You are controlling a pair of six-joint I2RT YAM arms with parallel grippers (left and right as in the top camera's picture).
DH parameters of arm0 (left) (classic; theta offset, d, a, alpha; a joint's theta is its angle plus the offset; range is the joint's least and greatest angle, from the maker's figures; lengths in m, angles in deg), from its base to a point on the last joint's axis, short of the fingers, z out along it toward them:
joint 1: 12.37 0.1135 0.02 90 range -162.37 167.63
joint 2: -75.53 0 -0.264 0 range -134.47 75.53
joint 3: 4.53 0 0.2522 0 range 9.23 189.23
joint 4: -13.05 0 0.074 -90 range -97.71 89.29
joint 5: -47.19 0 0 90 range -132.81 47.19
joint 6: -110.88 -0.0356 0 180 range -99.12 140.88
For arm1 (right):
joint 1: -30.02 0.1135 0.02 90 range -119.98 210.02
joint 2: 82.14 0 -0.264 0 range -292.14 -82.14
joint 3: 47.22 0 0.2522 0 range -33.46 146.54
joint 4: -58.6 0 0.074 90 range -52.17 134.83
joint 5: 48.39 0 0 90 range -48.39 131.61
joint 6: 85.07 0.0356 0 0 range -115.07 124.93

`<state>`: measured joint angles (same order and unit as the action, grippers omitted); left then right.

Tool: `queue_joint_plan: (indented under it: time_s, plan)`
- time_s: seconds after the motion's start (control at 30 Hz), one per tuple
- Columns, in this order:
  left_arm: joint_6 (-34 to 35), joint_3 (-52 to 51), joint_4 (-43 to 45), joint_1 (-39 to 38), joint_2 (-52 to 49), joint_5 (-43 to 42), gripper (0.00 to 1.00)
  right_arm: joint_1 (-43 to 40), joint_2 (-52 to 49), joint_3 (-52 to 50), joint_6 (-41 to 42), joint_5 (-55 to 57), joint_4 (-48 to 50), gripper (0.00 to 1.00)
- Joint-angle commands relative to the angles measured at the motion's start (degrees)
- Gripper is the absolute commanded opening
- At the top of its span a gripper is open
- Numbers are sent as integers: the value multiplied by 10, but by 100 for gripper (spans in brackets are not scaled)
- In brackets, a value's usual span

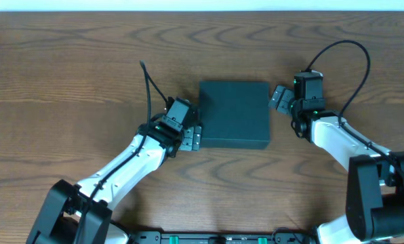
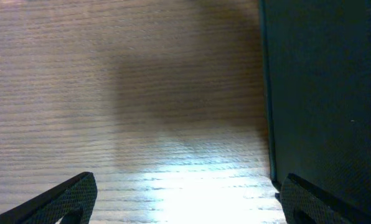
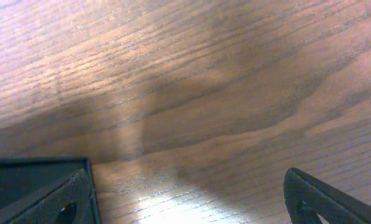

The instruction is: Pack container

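Both pairs of jaws are spread wide and hold nothing. The left gripper sits at the near left corner of the container, one finger just beside its wall. The right gripper stands just off the far right corner. The box lies mid-table with its lid shut. It looks stiff, matte and probably light. The lid's free edge seems the best hold, though the hinge side cannot be told. The wood-grain table looks smooth, so the box may slide. Little of the room shows.
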<state>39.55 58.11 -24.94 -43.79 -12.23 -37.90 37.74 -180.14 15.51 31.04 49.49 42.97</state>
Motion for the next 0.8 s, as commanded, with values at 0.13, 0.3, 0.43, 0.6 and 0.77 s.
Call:
queue_joint_plan:
  time_s: [0.13,0.3,0.43,0.6,0.77]
  plan:
    - [8,7,0,-26,-2,0,96,2,-6,-2,0,-5,5,99]
    - [13,7,-7,-29,-2,35,95,2,-6,-2,0,-5,8,99]
    - [13,7,-17,-26,-2,70,95,2,-6,-2,0,-6,1,99]
    - [13,7,-11,-26,-2,74,95,2,-6,-2,2,-6,-15,99]
    - [10,7,3,-15,-2,77,96,2,-2,-2,36,-19,-54,99]
